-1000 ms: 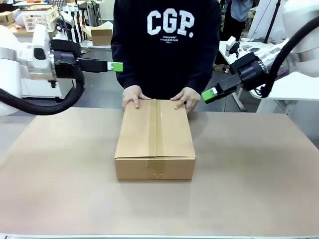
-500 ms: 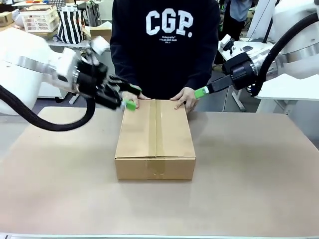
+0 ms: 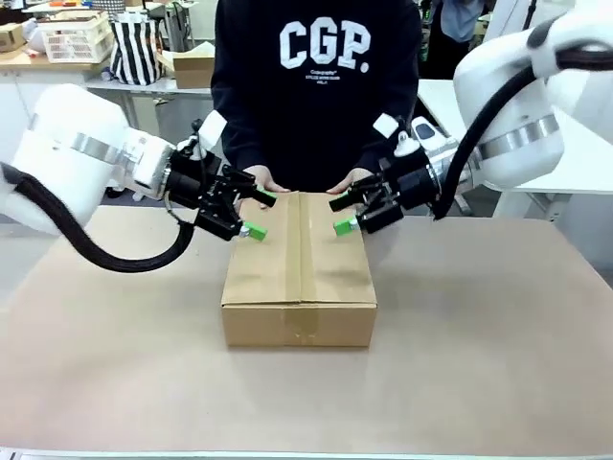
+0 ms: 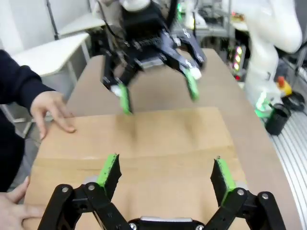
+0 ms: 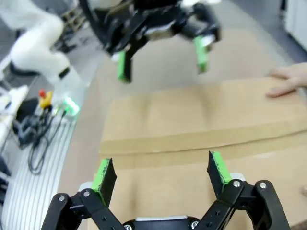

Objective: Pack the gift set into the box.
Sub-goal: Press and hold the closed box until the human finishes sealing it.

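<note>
The box (image 3: 299,273) is a brown carton in the middle of the table, its top flaps down with a strip of tape along the seam. A person's hands (image 3: 356,184) rest on its far edge. My left gripper (image 3: 261,213) hovers open just above the far-left part of the lid (image 4: 144,139). Facing it, my right gripper (image 3: 341,215) is open over the far-right part of the lid (image 5: 192,115). Each wrist view has its own open fingers (image 4: 109,170) (image 5: 218,170) low over the cardboard, with the other gripper opposite. The gift set is out of view.
The brown table top (image 3: 479,335) has free room all round the box. The person in a dark sweatshirt (image 3: 316,86) stands close at the far edge. Behind are a striped bag (image 3: 136,46), a small carton (image 3: 194,67) and white tables (image 3: 575,163).
Both arms have swung in from the sides and come down to the far end of the box top, fingers facing each other. The box and the person's hands have stayed put.
</note>
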